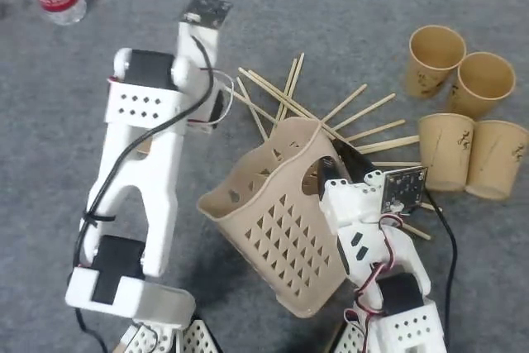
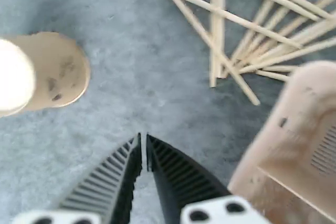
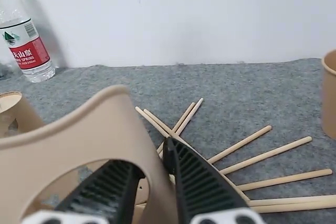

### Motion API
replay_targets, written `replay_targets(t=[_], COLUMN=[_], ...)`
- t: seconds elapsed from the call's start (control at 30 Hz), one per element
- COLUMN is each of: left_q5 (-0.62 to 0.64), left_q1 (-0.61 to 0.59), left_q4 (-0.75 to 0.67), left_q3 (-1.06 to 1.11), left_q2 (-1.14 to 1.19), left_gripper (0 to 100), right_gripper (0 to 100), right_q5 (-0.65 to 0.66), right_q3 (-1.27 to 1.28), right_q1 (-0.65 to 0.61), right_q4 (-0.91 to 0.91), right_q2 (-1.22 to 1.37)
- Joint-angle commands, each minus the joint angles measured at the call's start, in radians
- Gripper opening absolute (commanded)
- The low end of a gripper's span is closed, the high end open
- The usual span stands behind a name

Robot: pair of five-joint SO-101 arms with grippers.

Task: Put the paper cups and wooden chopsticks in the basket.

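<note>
Four paper cups (image 1: 446,151) sit bunched at the far right of the grey worktop (image 1: 372,31), well apart from the basket (image 1: 273,229). A fifth cup (image 2: 50,72) stands upside down near the left gripper (image 2: 144,139). None of them is in the basket yet. The wooden chopsticks (image 1: 289,88) lie fanned out on the worktop just beyond the basket's raised end, and a few run under its rim. The right gripper (image 1: 331,173) has its fingers pinching the basket's end wall at the handle cut-out, one finger on the inner side and one on the outer. The basket is tipped off level with its mouth turned toward the left arm. That tilt looks meant to offer the opening to the left arm, so things can be dropped or swept in without a high lift. The left gripper hangs above bare worktop between the upturned cup and the chopsticks, its fingers pressed almost together and holding nothing. It would have to spread them before taking either.
</note>
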Motion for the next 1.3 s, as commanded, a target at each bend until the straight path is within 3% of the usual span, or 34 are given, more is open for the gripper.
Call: replay_targets(t=[0.0, 0.1, 0.2, 0.37, 0.7, 0.9, 1.27], left_q5=[-0.078, -0.137, -0.137, -0.021, -0.021, -0.021, -0.025], left_q1=[0.023, 0.087, 0.11, 0.063, 0.107, 0.218, 0.284], left_q4=[0.029, 0.029, 0.029, 0.028, 0.026, -0.021, -0.103], left_q3=[0.019, 0.145, 0.211, 0.206, 0.272, 0.479, 0.549], left_q2=[-0.008, -0.014, -0.023, -0.132, -0.399, -0.404, -0.402], left_gripper=[1, 2, 10, 20, 22, 25, 25], right_gripper=[0.9, 0.9, 0.9, 0.9, 0.9, 0.9, 0.8], right_q5=[0.017, 0.017, 0.018, 0.02, 0.02, 0.02, 0.02], right_q3=[0.018, 0.018, 0.018, 0.018, 0.018, 0.018, 0.018], right_q1=[-0.007, -0.007, -0.007, -0.007, -0.007, -0.008, -0.008], right_q4=[-0.008, -0.007, -0.005, -0.001, 0.002, 0.002, -0.054], right_q2=[-0.019, -0.019, -0.019, -0.019, -0.019, -0.019, -0.019])
